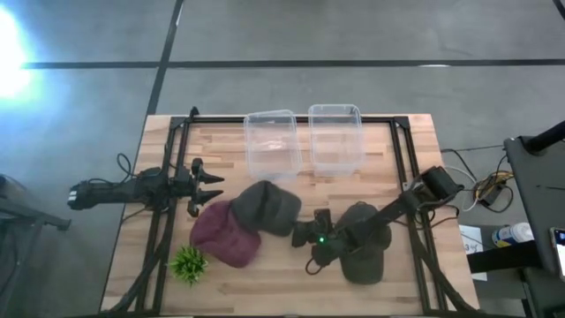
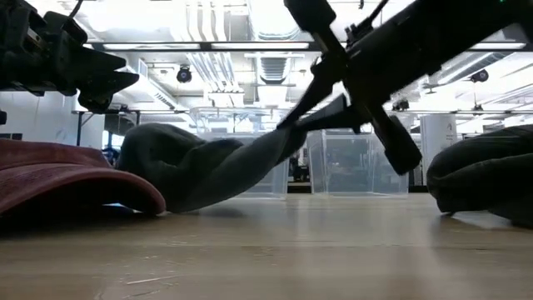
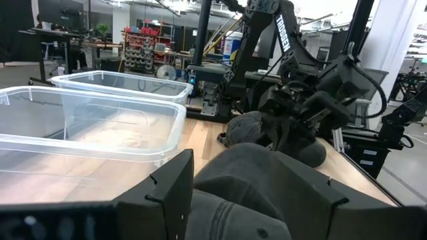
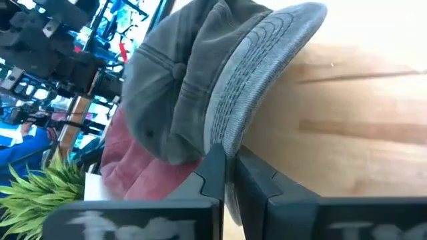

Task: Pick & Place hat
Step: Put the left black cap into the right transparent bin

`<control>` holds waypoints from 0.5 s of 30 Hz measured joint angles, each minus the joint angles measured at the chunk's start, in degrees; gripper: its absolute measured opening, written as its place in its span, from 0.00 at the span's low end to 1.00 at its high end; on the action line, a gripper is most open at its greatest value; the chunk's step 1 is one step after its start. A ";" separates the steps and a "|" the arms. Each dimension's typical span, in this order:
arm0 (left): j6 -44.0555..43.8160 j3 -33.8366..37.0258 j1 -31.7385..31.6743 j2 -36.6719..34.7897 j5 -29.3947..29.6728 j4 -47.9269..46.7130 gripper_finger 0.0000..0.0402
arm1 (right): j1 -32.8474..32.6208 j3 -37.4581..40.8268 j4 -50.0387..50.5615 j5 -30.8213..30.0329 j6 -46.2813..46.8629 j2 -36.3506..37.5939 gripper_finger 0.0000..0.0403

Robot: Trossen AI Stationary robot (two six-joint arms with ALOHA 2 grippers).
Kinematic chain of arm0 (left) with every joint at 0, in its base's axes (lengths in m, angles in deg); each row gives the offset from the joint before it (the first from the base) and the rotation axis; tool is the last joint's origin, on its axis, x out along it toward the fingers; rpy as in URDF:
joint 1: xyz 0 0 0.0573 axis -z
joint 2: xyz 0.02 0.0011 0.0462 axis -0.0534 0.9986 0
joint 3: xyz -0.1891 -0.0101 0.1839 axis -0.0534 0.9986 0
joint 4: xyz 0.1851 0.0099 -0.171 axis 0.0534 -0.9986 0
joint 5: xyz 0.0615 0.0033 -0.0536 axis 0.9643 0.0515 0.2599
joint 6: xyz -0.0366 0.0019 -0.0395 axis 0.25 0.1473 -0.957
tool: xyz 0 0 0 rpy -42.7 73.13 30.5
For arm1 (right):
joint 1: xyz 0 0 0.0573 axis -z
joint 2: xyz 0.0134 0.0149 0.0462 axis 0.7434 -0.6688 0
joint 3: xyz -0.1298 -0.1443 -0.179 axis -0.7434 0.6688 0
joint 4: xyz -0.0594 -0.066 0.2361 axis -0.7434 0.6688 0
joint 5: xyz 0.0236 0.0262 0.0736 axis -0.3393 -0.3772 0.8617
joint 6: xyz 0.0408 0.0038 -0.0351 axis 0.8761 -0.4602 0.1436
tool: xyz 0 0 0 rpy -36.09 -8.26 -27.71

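Note:
A grey cap [image 1: 265,208] lies mid-table, its crown [image 4: 177,100] resting partly on a maroon cap [image 1: 225,237] to its left. My right gripper [image 1: 305,234] reaches in from the table's right and is shut on the grey cap's brim. A dark olive cap [image 1: 366,247] sits under the right arm. My left gripper [image 1: 214,188] hovers open, raised above the table just left of the grey cap [image 3: 247,200], touching nothing; in the low view the left gripper [image 2: 100,79] shows high at the left. My right gripper pinches the front edge of the grey cap's brim [image 4: 223,150] between its two fingers, coming from the table's right and slanting downward. The brim [image 2: 266,150] is raised off the table toward the fingers [image 2: 333,112], while the crown [image 2: 166,162] stays down on the table.
Two clear plastic bins [image 1: 271,146] [image 1: 335,137] stand side by side at the far edge. A small green plant [image 1: 187,263] sits near the front left, beside the maroon cap. Bare wood shows along the near edge [image 1: 282,291].

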 joint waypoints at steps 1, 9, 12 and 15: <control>0.01 0.00 0.01 0.00 0.00 0.00 0.48 | -0.15 0.00 0.01 -0.02 -1.00 0.67 0.04; 0.00 0.00 0.00 0.00 0.00 0.00 0.48 | -2.00 0.04 0.26 5.99 -18.90 10.65 0.03; -0.01 0.00 0.00 0.00 0.00 0.00 0.48 | -3.44 0.04 0.99 7.10 -26.25 16.45 0.03; 0.01 0.00 0.00 0.00 -0.02 0.00 0.48 | -4.86 0.02 1.93 3.92 -32.55 23.35 0.03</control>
